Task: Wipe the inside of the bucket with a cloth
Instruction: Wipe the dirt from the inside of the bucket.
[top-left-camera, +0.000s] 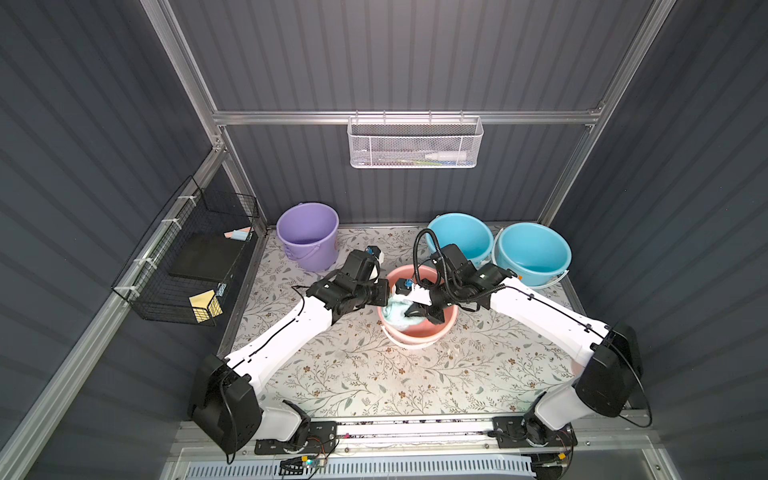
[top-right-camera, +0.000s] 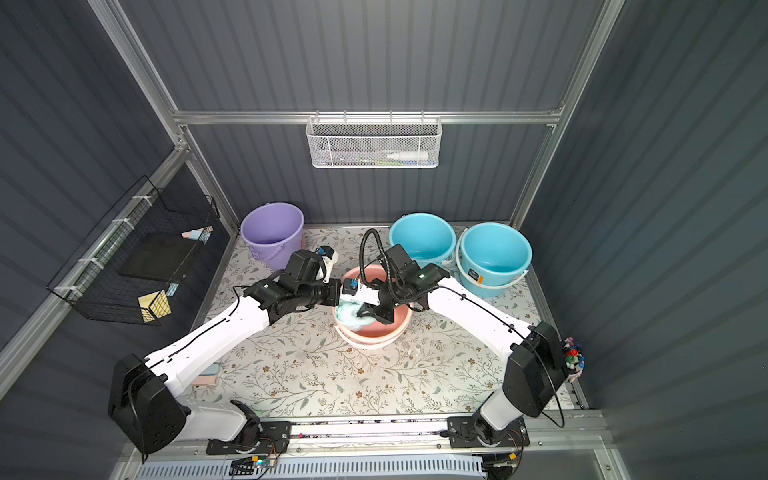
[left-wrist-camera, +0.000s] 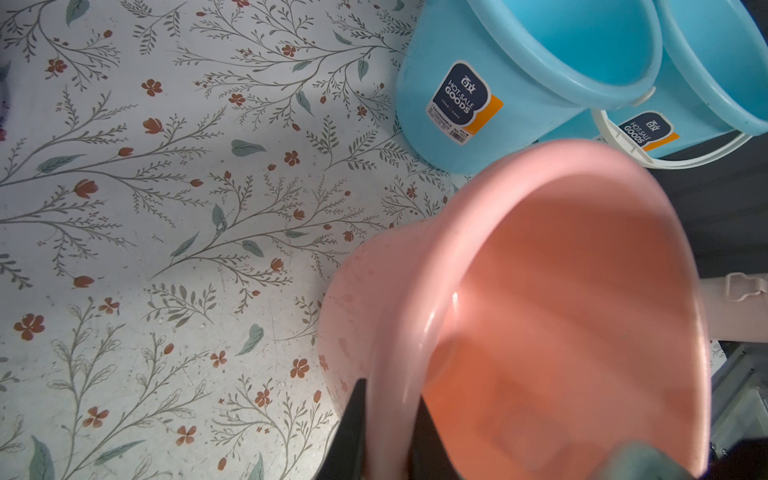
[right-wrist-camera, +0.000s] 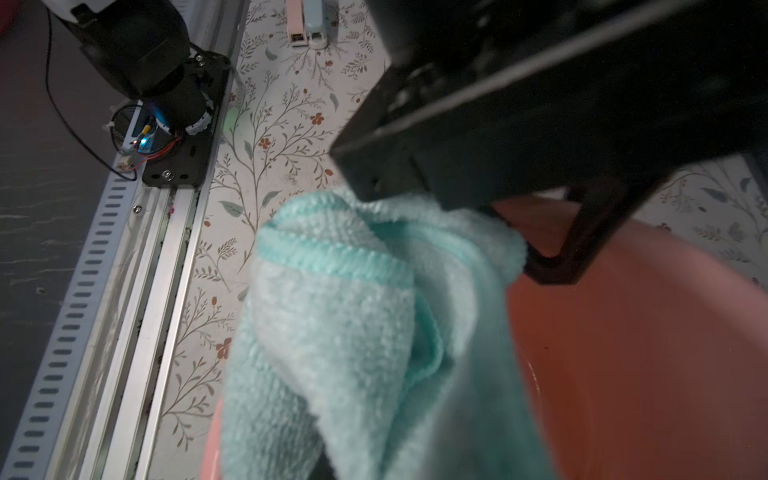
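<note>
A pink bucket (top-left-camera: 419, 330) (top-right-camera: 374, 330) stands mid-table on the floral mat. My left gripper (left-wrist-camera: 388, 399) is shut on the bucket's near-left rim, one finger (left-wrist-camera: 355, 415) outside the wall and one inside. The cloth (top-left-camera: 397, 312) (top-right-camera: 349, 316), a rumpled pale aqua towel, lies against the left inner wall and over the rim. My right gripper (top-left-camera: 413, 311) reaches into the bucket from the right and is shut on the cloth (right-wrist-camera: 353, 332). In the right wrist view the towel covers its fingers, and the bucket's inside (right-wrist-camera: 644, 353) shows beside it.
A purple bucket (top-left-camera: 307, 232) stands at the back left. Two blue buckets (top-left-camera: 459, 237) (top-left-camera: 534, 253) stand at the back right, close behind the right arm. A black wire basket (top-left-camera: 187, 257) hangs on the left wall and a white mesh basket (top-left-camera: 415, 143) on the back rail.
</note>
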